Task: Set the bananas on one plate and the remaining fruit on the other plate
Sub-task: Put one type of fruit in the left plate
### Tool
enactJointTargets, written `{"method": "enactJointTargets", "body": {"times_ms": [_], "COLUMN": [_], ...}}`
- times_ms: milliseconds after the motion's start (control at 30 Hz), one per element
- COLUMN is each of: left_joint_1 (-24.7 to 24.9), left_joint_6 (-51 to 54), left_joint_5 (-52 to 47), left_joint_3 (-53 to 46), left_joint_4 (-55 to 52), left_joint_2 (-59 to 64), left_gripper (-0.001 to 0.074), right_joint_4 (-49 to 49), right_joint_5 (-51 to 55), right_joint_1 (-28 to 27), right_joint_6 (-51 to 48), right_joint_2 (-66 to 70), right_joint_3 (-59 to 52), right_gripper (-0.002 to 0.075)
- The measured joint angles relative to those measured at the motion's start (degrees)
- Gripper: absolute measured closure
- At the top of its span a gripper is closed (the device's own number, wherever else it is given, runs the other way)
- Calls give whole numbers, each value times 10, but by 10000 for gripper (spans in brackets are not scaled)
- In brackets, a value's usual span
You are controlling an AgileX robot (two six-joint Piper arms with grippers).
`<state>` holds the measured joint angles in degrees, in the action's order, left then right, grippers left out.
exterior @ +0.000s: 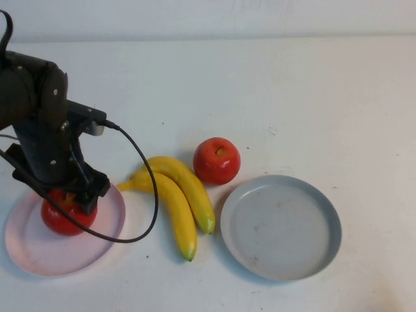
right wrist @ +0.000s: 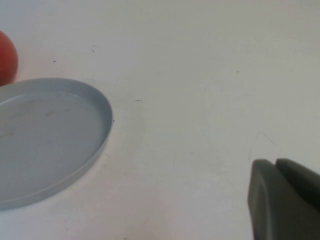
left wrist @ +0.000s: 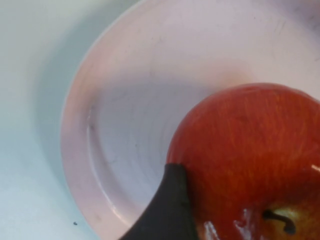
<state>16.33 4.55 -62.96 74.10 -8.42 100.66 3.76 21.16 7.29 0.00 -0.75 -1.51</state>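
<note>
My left gripper is over the pale pink plate at the table's front left, shut on a red apple that sits low over the plate. In the left wrist view one dark finger presses the apple's side above the pink plate. The second red apple stands on the table next to the two joined yellow bananas. The grey-blue plate lies empty at the front right. My right gripper is shut and empty, over bare table beside the grey-blue plate.
A black cable loops from the left arm down over the pink plate's edge, close to the bananas. The second apple's edge shows in the right wrist view. White tabletop stretches behind and to the right of the fruit.
</note>
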Motion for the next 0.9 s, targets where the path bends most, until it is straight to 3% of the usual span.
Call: {"method": "enactJointTargets", "body": {"times_ms": [167, 667, 900], "left_joint_1": [0, 0, 2], "left_joint_6": [-4, -49, -45], "left_joint_5": [8, -22, 19], "left_joint_3": [0, 10, 34], "left_joint_4": [2, 3, 92], "left_joint_2": [3, -55, -79], "left_gripper": [69, 66, 66], "right_joint_4": [0, 0, 0], "right_joint_5": [0, 0, 0], "right_joint_1": [0, 0, 0], "right_joint_6": [0, 0, 0], "right_joint_2": [0, 0, 0], "right_joint_3": [0, 0, 0], "right_gripper": [743, 743, 743]}}
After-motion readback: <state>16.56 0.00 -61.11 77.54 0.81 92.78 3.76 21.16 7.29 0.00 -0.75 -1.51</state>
